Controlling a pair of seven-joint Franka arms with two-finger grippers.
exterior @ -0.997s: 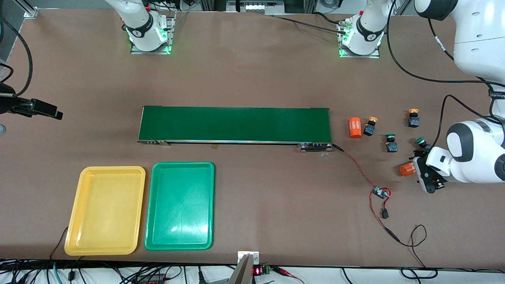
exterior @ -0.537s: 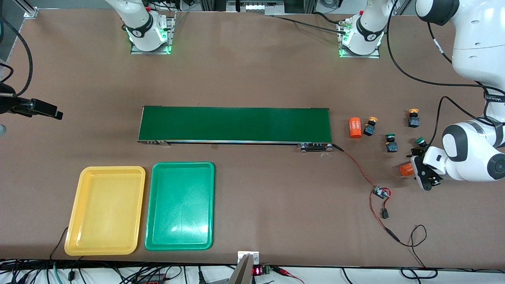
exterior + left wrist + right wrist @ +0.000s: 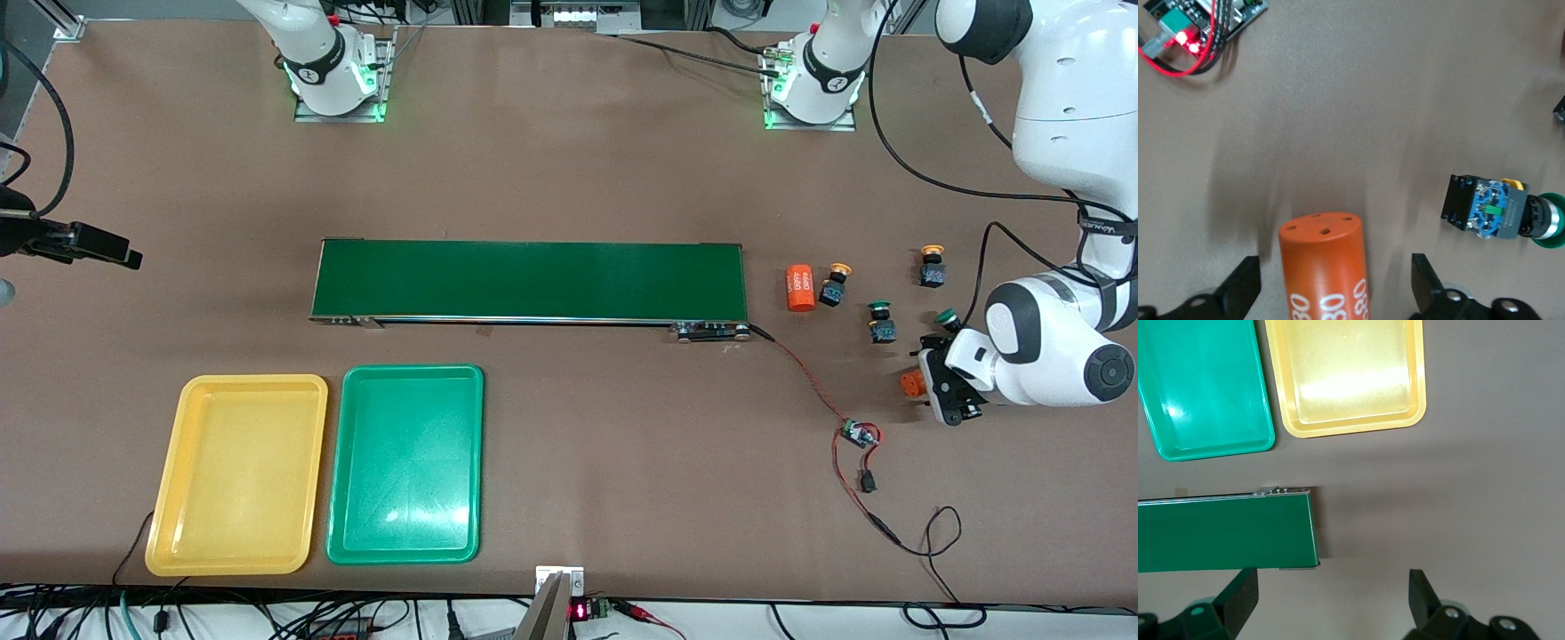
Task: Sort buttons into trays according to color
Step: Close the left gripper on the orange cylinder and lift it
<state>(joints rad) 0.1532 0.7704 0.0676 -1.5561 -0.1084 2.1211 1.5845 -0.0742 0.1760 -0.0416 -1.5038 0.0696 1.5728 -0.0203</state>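
Found left claw (image 3: 948, 396) spread astride orange cylinder (image 3: 1325, 280), low in wrist frame. Should shift over green button (image 3: 1501, 213) beside it, then pinch its body squarely. Saw right claw (image 3: 1331, 607) spread, waiting over surface by conveyor belt (image 3: 1225, 530) end.

The brown table (image 3: 569, 178) carries a long dark-green belt (image 3: 530, 280) at the centre of the front view, with a yellow tray (image 3: 238, 474) and a green tray (image 3: 406, 464) side by side at the lower part toward the right arm's end. Toward the left arm's end lie two orange cylinders (image 3: 800, 287) (image 3: 911, 383), two yellow-capped buttons (image 3: 836, 284) (image 3: 931, 266) and two green-capped buttons (image 3: 881, 322) (image 3: 948, 318). A red-and-black wire (image 3: 805, 372) runs from the belt to a small circuit board (image 3: 859, 435) lower in the frame.
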